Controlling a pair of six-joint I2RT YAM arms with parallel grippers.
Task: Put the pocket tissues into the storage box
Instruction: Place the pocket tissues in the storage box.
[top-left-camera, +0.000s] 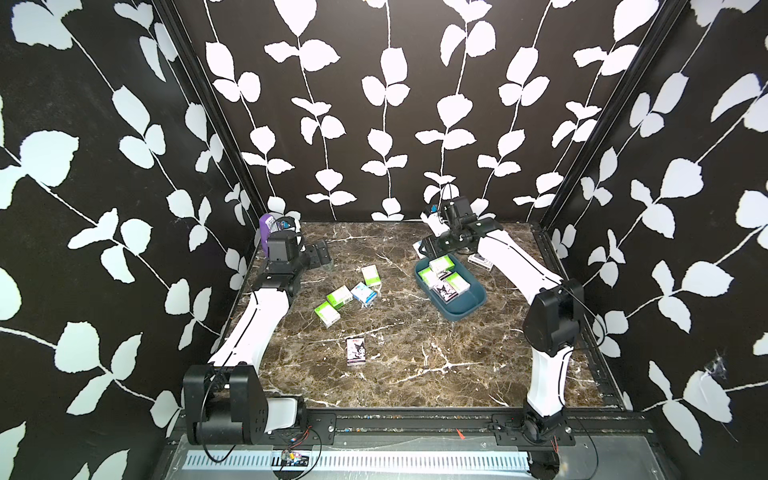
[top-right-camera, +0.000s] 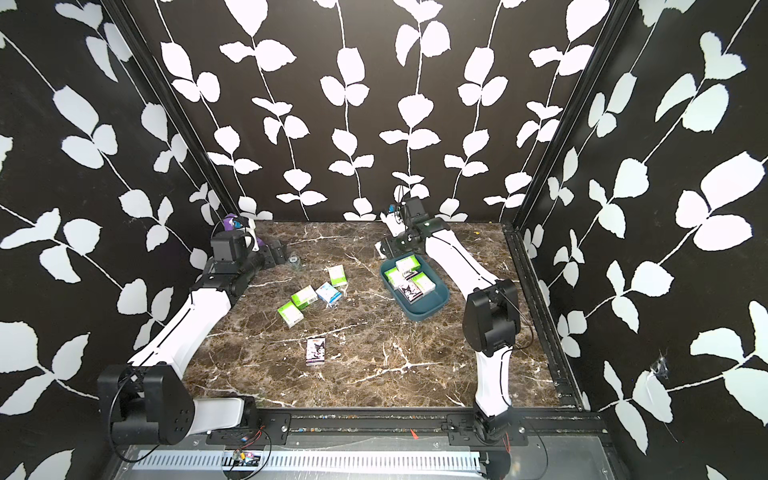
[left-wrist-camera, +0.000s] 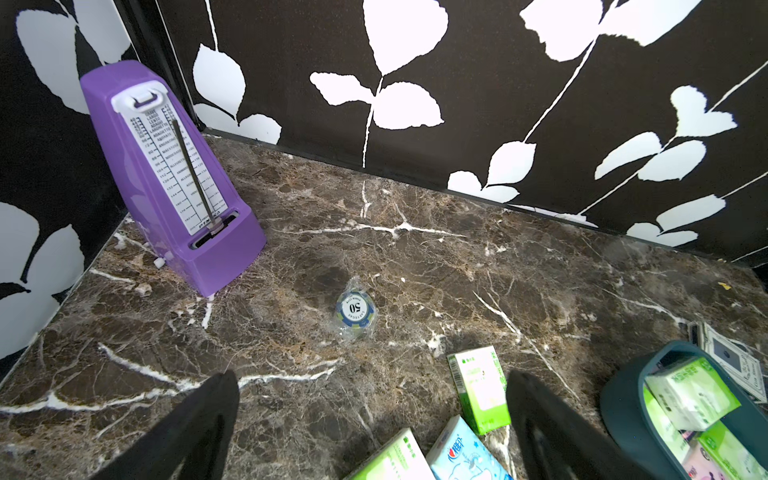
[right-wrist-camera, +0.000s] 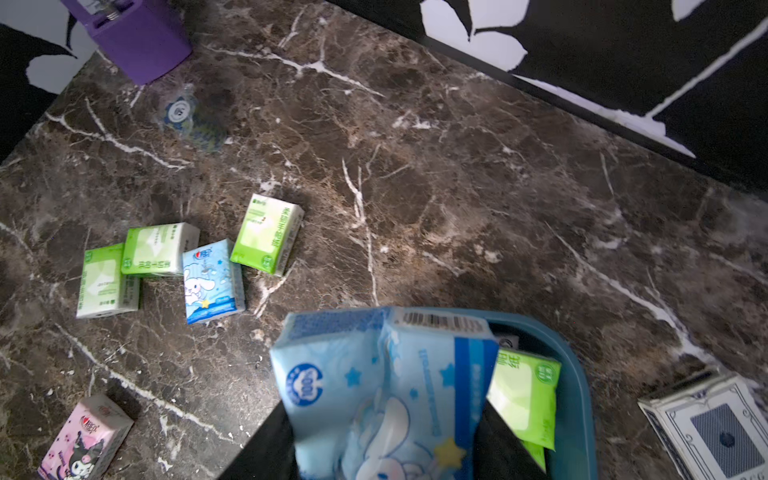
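Pinching a blue pocket tissue pack (right-wrist-camera: 386, 386) between its black fingers (right-wrist-camera: 266, 449), the right gripper (right-wrist-camera: 382, 449) has its jaws drawn partway in on the wrapper, which is creased in the grip. The pack hangs over the far end of the storage box (right-wrist-camera: 579, 374). Its print shows a barcode along one edge, a blue cloud-shaped logo, stars and a white long-eared cartoon figure.

The storage box (top-left-camera: 465, 309) is teal and lies skew right of the table's centre. Bunched at its far end are three boxed green packs (top-left-camera: 441, 262) and a black-and-white cartoon pack (top-left-camera: 444, 291).

A playing-card box (right-wrist-camera: 715, 428), white with an ornate blue back, sits on the table just beside the storage box's far right side.

Loose tissues left of table centre:
- Three loose green packs (right-wrist-camera: 266, 235) and a second blue pack (right-wrist-camera: 212, 282) lie in a cluster, some touching.
- The green ones carry Chinese lettering too small to read.
- The second blue pack shows a red heart logo with Chinese characters in the left wrist view.
- A pink cartoon pack (right-wrist-camera: 83, 440) lies alone nearer the front edge, with the same heart logo.

The left gripper (left-wrist-camera: 370, 376) has its jaws spread wide and holds nothing, well above the table near the far left corner.
- A poker chip (left-wrist-camera: 354, 309) in clear wrap, marked "50", lies beyond it.
- A purple metronome (left-wrist-camera: 174, 187) stands upright in the far left corner. Its white scale carries numbers and tempo words, "ALLEGRO" among them.
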